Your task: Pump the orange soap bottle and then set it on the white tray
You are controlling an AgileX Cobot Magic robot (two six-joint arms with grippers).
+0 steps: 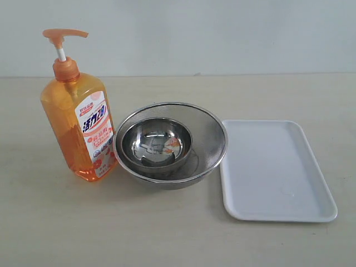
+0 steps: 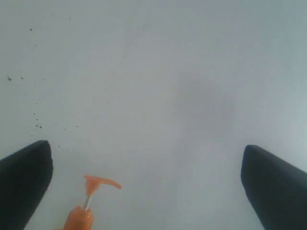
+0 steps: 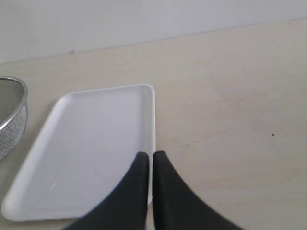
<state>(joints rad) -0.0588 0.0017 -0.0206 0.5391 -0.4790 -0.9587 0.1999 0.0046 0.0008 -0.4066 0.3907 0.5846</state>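
Beige tabletop [image 1: 178,239] in the exterior view: I count one orange soap bottle [image 1: 78,125], translucent, labelled, its pump head [image 1: 65,34] on a white stem; two nested steel bowls [image 1: 169,144]; one white tray [image 1: 278,172]. Left wrist view: my left pincer [image 2: 145,146] gapes wide, empty, the pump head [image 2: 98,184] well beyond its fingers [image 2: 24,187]. Right wrist view: my right pincer [image 3: 152,155] is closed on nothing, tips over the edge of the white tray [image 3: 91,143].

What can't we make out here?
Exterior view: no grippers in frame; soap bottle's small label print too small.
Left wrist view: frame edge cuts off the bottle below its neck.
Right wrist view: shut right gripper hides part of the tray rim; edge cuts off the bowl.
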